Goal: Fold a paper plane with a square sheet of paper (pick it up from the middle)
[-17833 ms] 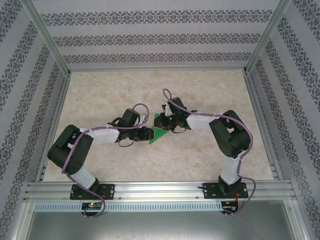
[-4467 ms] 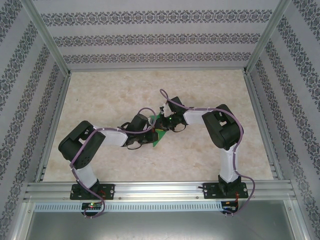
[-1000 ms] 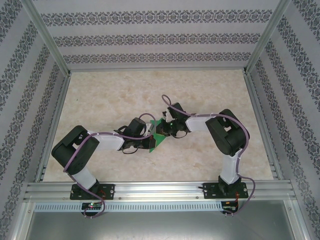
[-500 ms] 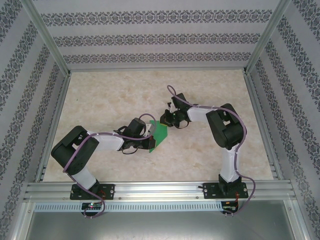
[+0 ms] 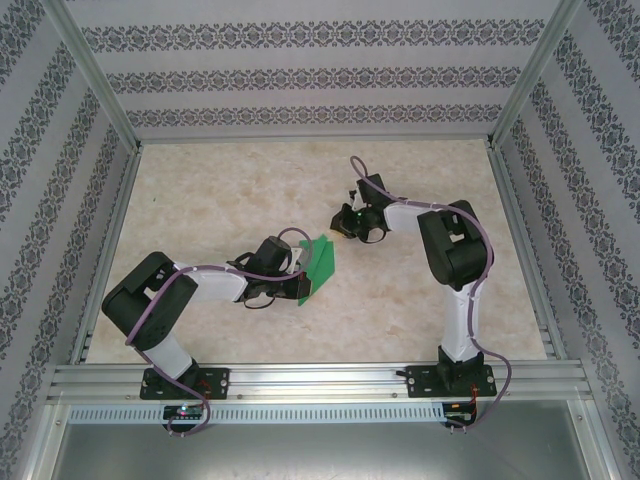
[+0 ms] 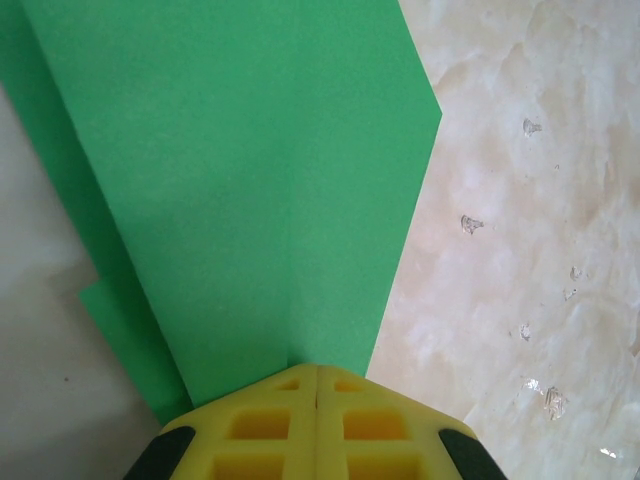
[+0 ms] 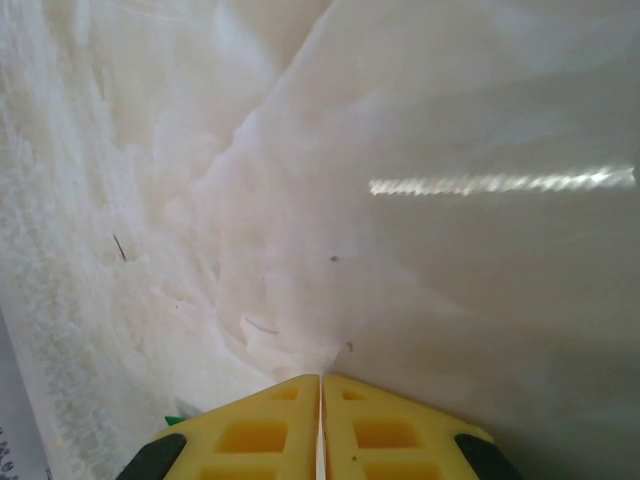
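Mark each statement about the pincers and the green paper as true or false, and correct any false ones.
1. The left pincer is shut on the green paper. True.
2. The right pincer grips the paper too. False: it is shut on nothing and is apart from the paper, above the table.
3. The paper is a flat, unfolded square. False: it is folded, and the left wrist view shows layered edges.
4. The tabletop is pale and marbled. True.
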Controlling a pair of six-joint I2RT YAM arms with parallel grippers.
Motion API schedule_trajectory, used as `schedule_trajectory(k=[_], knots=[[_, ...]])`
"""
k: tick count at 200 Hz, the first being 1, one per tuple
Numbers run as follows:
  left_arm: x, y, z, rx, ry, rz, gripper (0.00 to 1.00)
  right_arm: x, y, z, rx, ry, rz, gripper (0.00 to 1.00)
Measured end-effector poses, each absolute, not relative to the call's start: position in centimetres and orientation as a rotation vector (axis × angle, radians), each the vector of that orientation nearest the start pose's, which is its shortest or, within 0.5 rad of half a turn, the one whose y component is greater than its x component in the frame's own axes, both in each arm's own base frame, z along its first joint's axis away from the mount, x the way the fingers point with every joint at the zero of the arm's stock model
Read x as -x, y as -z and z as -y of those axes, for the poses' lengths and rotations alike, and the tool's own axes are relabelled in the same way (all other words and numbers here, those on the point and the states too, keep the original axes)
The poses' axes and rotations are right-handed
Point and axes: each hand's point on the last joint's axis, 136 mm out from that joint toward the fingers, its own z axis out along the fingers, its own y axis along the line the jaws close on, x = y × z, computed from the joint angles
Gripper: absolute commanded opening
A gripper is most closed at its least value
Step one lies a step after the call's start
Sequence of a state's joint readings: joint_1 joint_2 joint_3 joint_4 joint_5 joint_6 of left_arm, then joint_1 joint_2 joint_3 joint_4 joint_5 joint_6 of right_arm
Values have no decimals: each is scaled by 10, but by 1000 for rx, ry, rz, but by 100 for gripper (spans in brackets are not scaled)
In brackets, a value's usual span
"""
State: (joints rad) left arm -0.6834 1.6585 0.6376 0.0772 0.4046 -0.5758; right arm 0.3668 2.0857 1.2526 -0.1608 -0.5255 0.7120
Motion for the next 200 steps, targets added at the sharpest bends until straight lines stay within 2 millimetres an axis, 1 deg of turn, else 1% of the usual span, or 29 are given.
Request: schedule_trajectory(k=[15, 25, 37, 49, 65, 79, 90, 102, 115, 126, 138, 160, 194, 200], knots=[[-235, -11, 279, -325, 965, -2691, 0, -418, -19, -250, -250, -1022, -2713, 11], [-235, -11, 279, -325, 966, -2690, 0, -414, -24, -247, -245, -1011, -2704, 11], [-236, -12, 279, -325, 966, -2690, 0, -406, -36, -244, -231, -1016, -2686, 11], [-236, -12, 279, -325, 966, -2690, 0, -396, -52, -246, -200, -1036, -2656, 12], [-236, -12, 279, -325, 966, -2690, 0, -384, -71, -255, -144, -1086, -2605, 11], [-236, -11, 279, -325, 967, -2691, 0, -370, -77, -271, -84, -1137, -2586, 12], [-236, -11, 279, -325, 966, -2691, 0, -355, -75, -286, -34, -1176, -2594, 11], [-236, -11, 279, -325, 966, -2691, 0, -339, -68, -302, 16, -1201, -2628, 11], [-236, -11, 279, -325, 967, -2691, 0, -327, -60, -316, 55, -1224, -2650, 11], [-236, -11, 279, -325, 967, -2691, 0, -320, -52, -323, 63, -1244, -2666, 11], [-236, -11, 279, -325, 967, -2691, 0, -319, -40, -324, 49, -1245, -2690, 10], [-236, -12, 279, -325, 967, -2690, 0, -315, -17, -319, 1, -1222, -2737, 11], [-236, -14, 281, -330, 980, -2683, 0, -317, -15, -318, -4, -1243, -2730, 10], [-237, -15, 282, -331, 981, -2680, 2, -317, -15, -318, -2, -1242, -2731, 10]])
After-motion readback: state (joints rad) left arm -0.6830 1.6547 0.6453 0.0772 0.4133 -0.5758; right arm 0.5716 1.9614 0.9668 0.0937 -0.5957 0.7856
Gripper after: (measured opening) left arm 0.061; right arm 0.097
